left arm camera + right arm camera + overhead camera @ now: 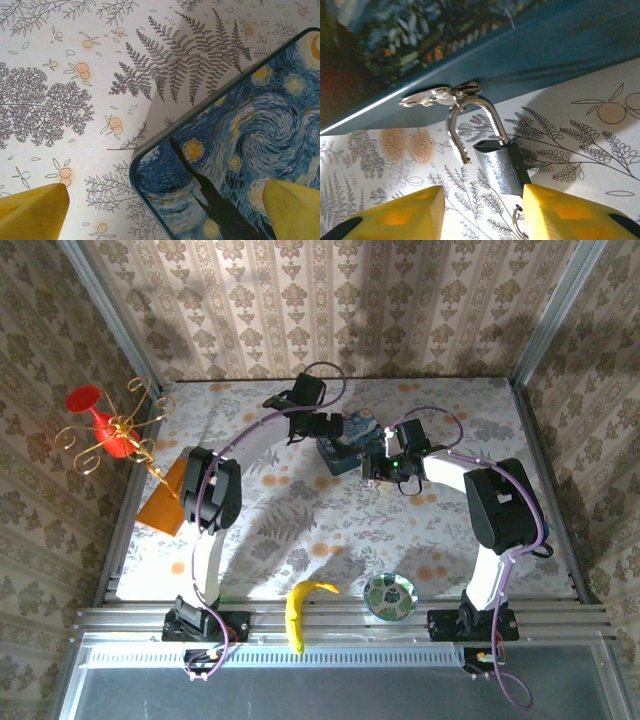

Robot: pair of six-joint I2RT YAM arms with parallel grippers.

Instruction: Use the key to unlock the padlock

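Seemingly sprung, the padlock (501, 167) hangs by its shackle (451, 127) from the hasp (437, 96) of the blue box (560, 45), mid-frame. The right hand (481, 204), partly open, sits just below; a clumsy nudge could click it shut. The left hand (162, 210), spread wide, hovers over the lid (260, 130).

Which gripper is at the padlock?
The right gripper: the padlock hangs off the box just ahead of its yellow fingers. The left gripper is over the box's painted lid instead.
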